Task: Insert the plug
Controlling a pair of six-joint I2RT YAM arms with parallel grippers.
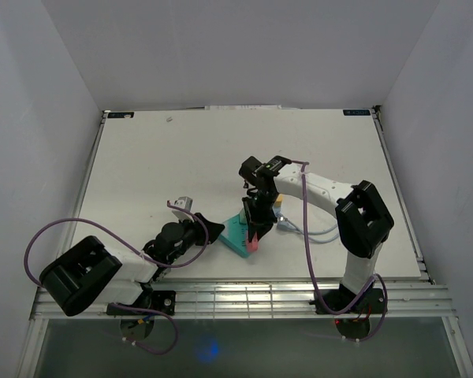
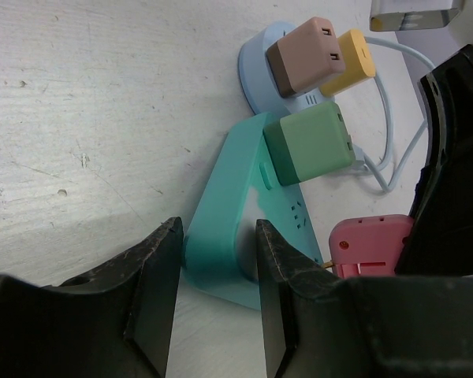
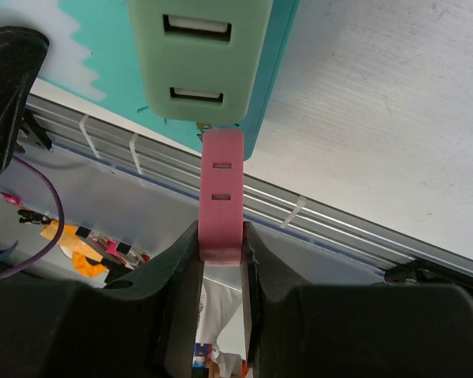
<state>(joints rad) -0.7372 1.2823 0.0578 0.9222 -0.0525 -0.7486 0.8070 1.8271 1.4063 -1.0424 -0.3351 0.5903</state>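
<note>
Teal power strip, top view: lies near the near edge of the table, between the 2 arms.
Grippers, top view: left gripper sits at the strip's left end. The right gripper hangs over the strip, carrying the pink plug.
Left wrist view, grip: both fingers straddle the strip's end and look pressed against its sides, bracing it.
Left wrist view, neighbours: a green adapter is already seated in the strip. Behind it, a brown adapter and a yellow adapter sit on a pale blue hub.
Left wrist view, prong: 1 metal prong of the pink plug points at the strip's face, just beside it and probably not yet in.
Right wrist view, grip: the fingers are clamped squarely on the pink plug, which sits directly under the green adapter's 2 ports.
Doing it well: line the prongs up with the free socket beside the green adapter and keep the plug square. Push straight along the prongs while the left arm holds the strip; clearance beside the adapter looks tight.
</note>
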